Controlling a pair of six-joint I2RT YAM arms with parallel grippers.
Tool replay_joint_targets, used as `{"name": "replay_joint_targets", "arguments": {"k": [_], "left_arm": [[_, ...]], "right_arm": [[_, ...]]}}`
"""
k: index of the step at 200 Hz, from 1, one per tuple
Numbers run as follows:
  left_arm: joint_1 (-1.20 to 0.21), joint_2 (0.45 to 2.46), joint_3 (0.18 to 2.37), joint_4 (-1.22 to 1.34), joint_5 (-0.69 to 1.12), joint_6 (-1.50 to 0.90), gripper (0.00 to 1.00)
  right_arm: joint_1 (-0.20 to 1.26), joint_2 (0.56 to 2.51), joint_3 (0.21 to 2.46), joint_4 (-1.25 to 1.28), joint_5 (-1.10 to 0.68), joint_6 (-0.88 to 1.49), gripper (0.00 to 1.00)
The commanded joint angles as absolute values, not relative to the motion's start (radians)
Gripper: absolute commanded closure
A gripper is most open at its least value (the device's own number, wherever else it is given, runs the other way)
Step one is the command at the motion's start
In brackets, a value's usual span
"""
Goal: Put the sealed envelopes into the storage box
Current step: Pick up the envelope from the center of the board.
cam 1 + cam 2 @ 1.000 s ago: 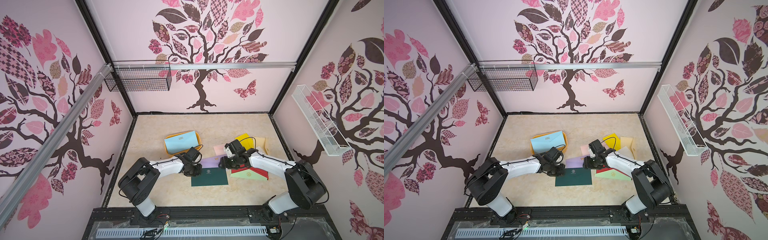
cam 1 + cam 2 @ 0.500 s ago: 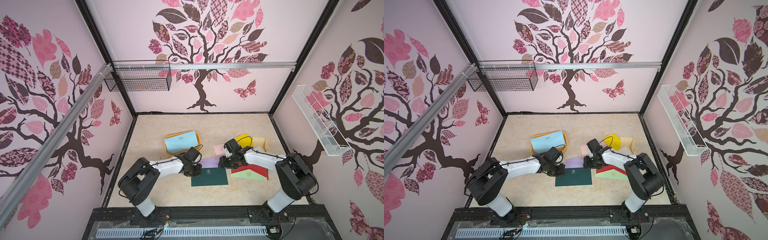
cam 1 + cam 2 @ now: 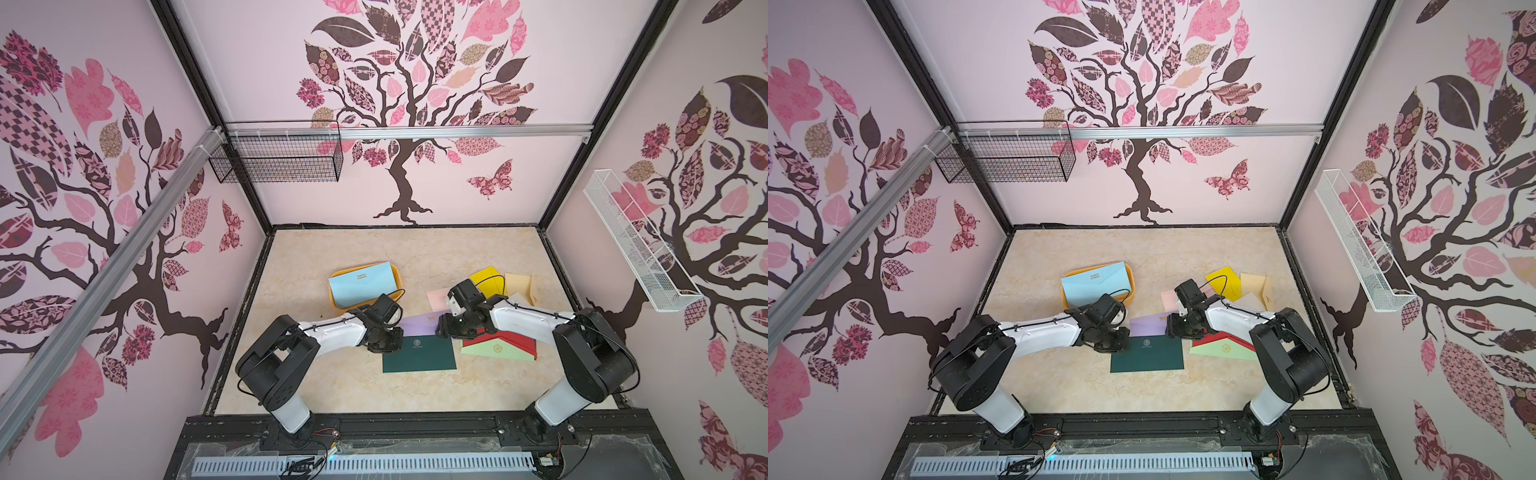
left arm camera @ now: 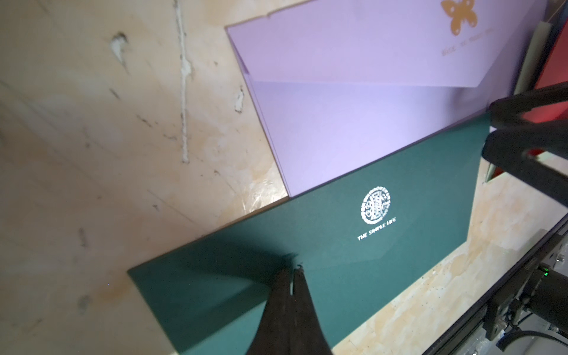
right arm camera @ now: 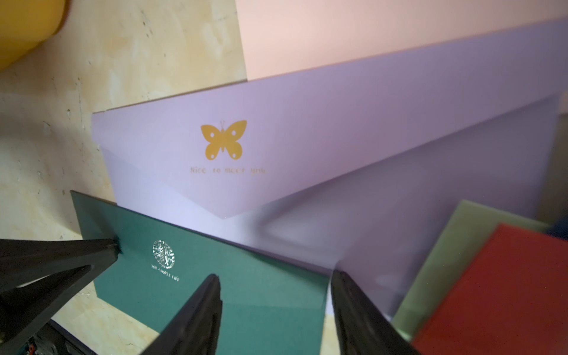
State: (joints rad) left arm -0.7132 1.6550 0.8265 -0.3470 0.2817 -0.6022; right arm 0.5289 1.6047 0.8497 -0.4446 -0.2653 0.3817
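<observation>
A dark green envelope (image 3: 419, 355) (image 3: 1148, 355) lies flat near the table's front, overlapping a lilac envelope (image 3: 419, 324) (image 5: 307, 138) with a gold butterfly. My left gripper (image 3: 384, 343) (image 4: 293, 270) is shut, with its tips resting on the green envelope's left part (image 4: 338, 246). At that envelope's far right corner, my right gripper (image 3: 444, 330) (image 5: 275, 274) stands open, one finger over the green paper (image 5: 246, 292) and one over the lilac. The orange storage box (image 3: 400, 286) (image 3: 1133, 286) sits behind the left gripper and holds a light blue envelope (image 3: 361, 284).
Pink (image 3: 438, 297), yellow (image 3: 486, 280), cream (image 3: 519, 284), red (image 3: 507, 338) and pale green (image 3: 494, 353) envelopes lie in a loose pile under and behind my right arm. A black wire basket (image 3: 282, 158) hangs at the back left, a white one (image 3: 631, 249) on the right wall.
My right arm's elbow has swung inward and its gripper has come down slightly at the green envelope's corner. The left arm and the envelopes have not moved.
</observation>
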Motion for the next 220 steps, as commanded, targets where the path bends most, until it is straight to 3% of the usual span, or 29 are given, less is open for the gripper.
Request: {"name": "replay_joint_targets", "arguments": {"k": [1,165,220], "left_arm": [[-0.712,1.710,0.775,-0.396,0.237,-0.598,1.00],[-0.713,1.735,0.760,-0.365,0.249,-0.605,1.00],[-0.713,1.742,0.756,-0.361,0.249,-0.607,1.00]], "right_arm": [[0.535,1.608,0.808,-0.450,-0.329,0.400,0.38],[0.521,1.392,0.757,-0.258,-0.627,0.443,0.38],[0.491,1.433,0.713,-0.232,-0.659,0.452,0.40]]}}
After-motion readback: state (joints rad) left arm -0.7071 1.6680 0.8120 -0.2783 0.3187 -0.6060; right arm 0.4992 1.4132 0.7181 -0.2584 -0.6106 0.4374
